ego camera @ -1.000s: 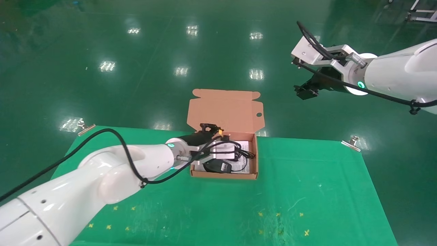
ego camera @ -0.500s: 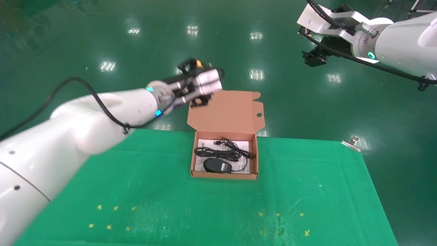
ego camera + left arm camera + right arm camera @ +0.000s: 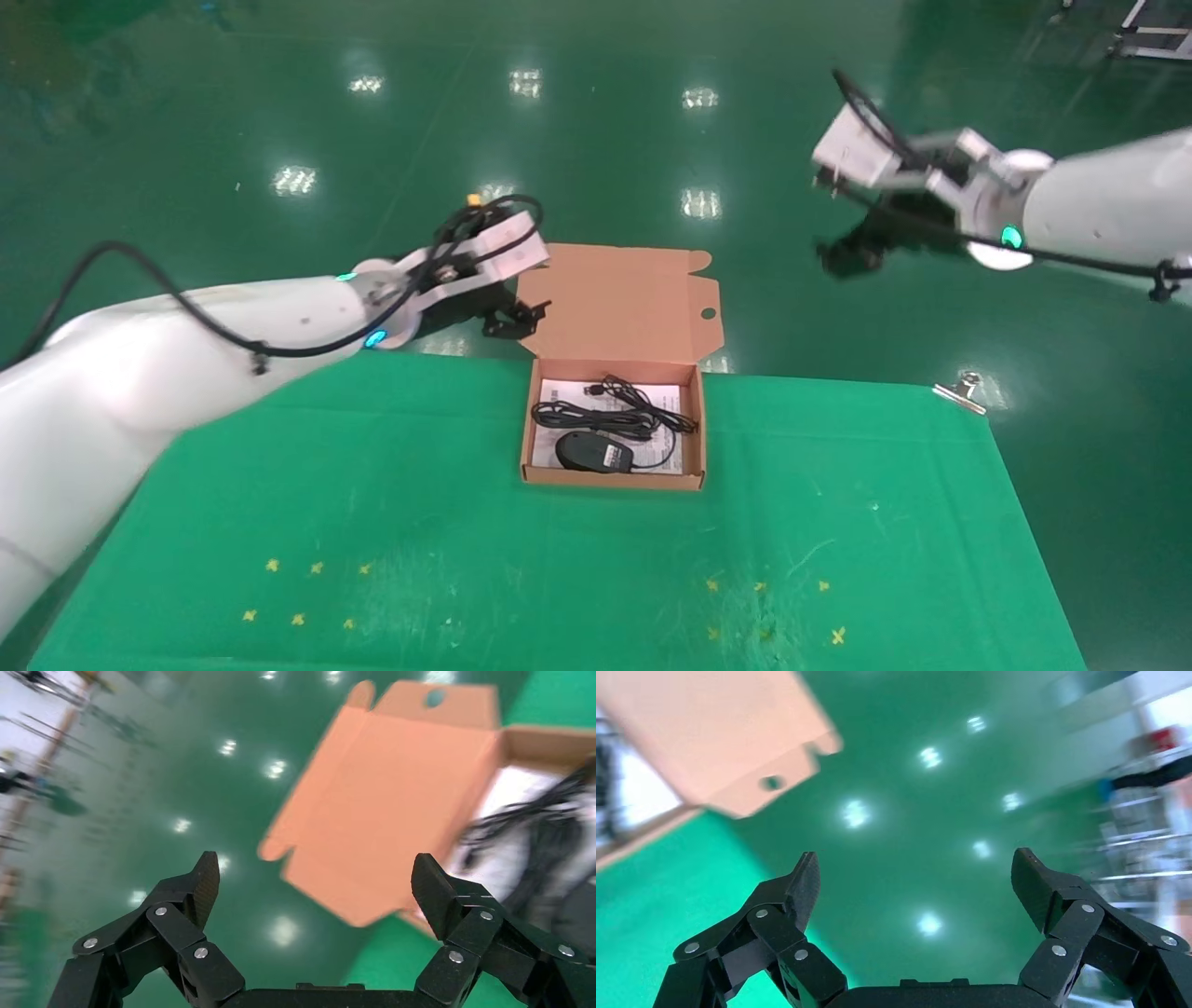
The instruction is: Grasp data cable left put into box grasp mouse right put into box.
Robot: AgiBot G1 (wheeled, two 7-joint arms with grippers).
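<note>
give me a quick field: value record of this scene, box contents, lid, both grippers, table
box: open, on the green table cover
lid: flap standing up at the far side, round hole near its right edge
data cable: bundled inside the box, far half
mouse: inside the box, near half, white label showing
left gripper: open, empty, raised beside the lid's left edge
right gripper: open, empty, raised far right over the floor
</note>
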